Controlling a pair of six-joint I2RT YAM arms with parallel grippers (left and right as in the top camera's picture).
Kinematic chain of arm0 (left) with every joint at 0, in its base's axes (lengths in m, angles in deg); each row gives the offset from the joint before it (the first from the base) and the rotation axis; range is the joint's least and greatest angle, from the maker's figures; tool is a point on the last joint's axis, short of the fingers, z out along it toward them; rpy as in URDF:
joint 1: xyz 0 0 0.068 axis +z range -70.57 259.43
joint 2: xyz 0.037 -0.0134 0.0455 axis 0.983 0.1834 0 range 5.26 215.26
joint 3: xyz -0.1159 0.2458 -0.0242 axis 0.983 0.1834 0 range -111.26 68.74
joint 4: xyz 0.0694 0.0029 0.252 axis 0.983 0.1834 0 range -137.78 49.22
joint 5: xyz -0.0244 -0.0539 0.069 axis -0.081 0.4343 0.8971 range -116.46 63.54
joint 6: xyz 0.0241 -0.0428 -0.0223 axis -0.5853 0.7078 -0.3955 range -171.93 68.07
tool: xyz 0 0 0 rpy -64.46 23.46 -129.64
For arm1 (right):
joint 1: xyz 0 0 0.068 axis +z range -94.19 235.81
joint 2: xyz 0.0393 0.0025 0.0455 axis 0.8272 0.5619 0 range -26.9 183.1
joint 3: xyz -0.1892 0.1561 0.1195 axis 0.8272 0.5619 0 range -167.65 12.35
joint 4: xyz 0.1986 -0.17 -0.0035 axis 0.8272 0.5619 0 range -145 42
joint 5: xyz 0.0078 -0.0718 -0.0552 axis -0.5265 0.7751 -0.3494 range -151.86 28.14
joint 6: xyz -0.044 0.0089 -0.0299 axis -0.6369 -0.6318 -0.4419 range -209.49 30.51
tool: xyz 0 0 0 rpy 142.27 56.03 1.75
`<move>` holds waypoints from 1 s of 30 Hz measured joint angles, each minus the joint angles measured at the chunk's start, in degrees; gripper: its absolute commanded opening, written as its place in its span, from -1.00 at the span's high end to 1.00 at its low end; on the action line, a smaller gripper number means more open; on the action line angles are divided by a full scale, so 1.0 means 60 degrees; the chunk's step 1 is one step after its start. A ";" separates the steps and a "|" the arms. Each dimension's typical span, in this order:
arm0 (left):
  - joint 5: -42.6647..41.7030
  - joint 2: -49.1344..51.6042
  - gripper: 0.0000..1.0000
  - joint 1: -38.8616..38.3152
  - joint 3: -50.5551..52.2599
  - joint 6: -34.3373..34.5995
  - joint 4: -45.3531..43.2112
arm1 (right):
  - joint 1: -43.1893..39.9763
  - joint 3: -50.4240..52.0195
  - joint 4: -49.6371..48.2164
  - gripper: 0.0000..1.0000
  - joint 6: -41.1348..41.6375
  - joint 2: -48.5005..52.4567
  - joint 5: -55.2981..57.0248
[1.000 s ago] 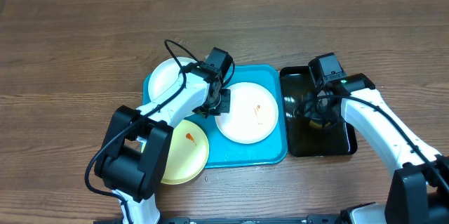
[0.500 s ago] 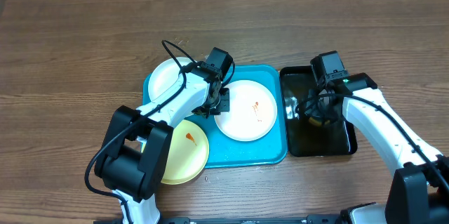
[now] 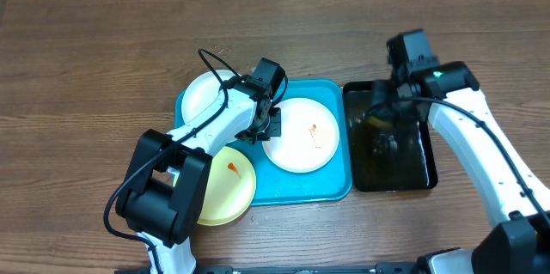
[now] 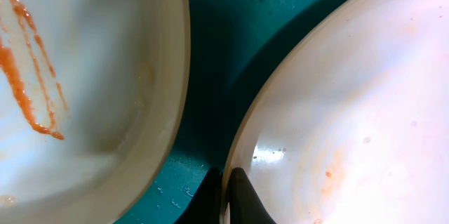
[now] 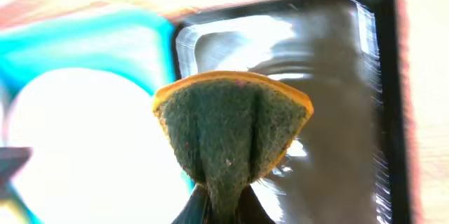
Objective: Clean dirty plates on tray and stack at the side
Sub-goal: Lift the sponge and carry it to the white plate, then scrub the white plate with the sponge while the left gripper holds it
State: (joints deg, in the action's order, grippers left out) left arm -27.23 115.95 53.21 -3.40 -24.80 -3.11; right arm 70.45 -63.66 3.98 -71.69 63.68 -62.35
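Left arm bent over turquoise-blue rectangular plastic tray [image 3: 333, 181]; left hand [image 3: 267, 127] tipped down, fingertips [image 4: 245, 203] pressed together on left rim of large white round plate [image 3: 296, 149] lying mid-tray, thin orange smear seen on it

Right arm extended over smaller black rectangular tray [image 3: 404, 175]; right hand [image 5: 217, 208] pinched on yellow sponge with dark green scouring face [image 5: 231, 129], held above black tray

Second white round plate [image 3: 199, 98] at tray's far left corner; pale yellow round plate [image 3: 228, 197] overlapping tray's near left edge, orange smear on it

Brown wood-grain counter [image 3: 86, 68] under all

Top-down overhead; two close wrist views, all sharing the tray [image 3: 302, 188].
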 measured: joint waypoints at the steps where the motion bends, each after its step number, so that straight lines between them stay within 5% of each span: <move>1: 0.0000 0.0000 0.92 0.0000 0.0000 0.0000 0.0000 | 0.0131 -0.0055 -0.0153 0.92 -0.0033 0.0000 -0.0215; 17: 0.0004 0.0000 0.92 0.0000 0.0000 0.0000 0.0000 | 0.2623 -0.0066 -0.0838 0.93 -0.0222 0.2069 0.0452; 30: 0.0004 0.0000 0.91 0.0000 0.0000 0.0000 0.0000 | 0.2987 -0.0066 -0.1264 0.92 -0.0222 0.3818 0.1362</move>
State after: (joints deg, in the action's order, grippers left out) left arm -27.21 115.95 53.21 -3.40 -24.80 -3.11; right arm 88.37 -64.05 -3.60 -73.02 86.59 -54.18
